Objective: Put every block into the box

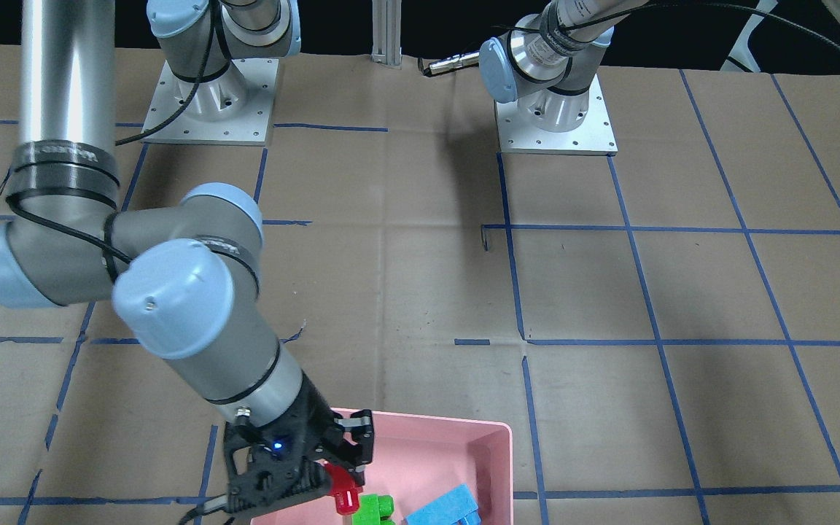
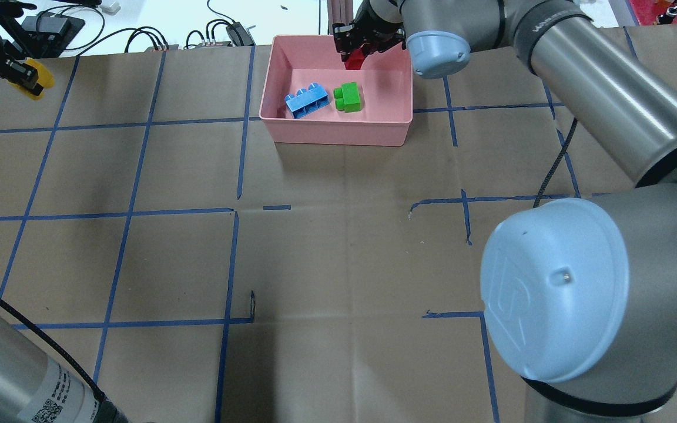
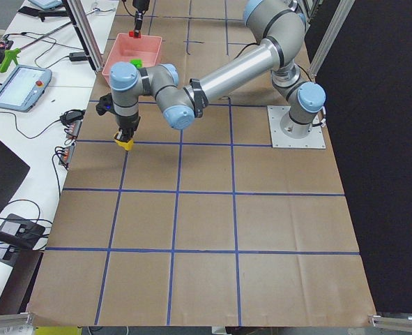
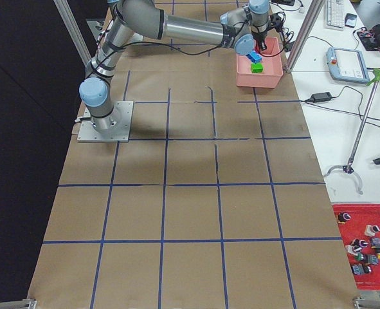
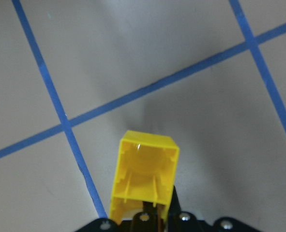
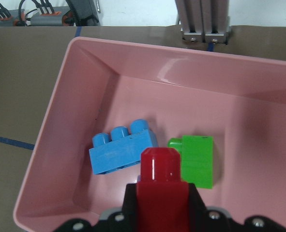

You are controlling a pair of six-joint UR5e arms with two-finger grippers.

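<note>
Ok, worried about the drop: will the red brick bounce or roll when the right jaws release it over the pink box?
Probably light and rigid: the red brick looks like glossy hard plastic, so it may bounce slightly. Rolling far seems unlikely; it is boxy under its single stud. The raised rim of the pink box should contain it.
</note>
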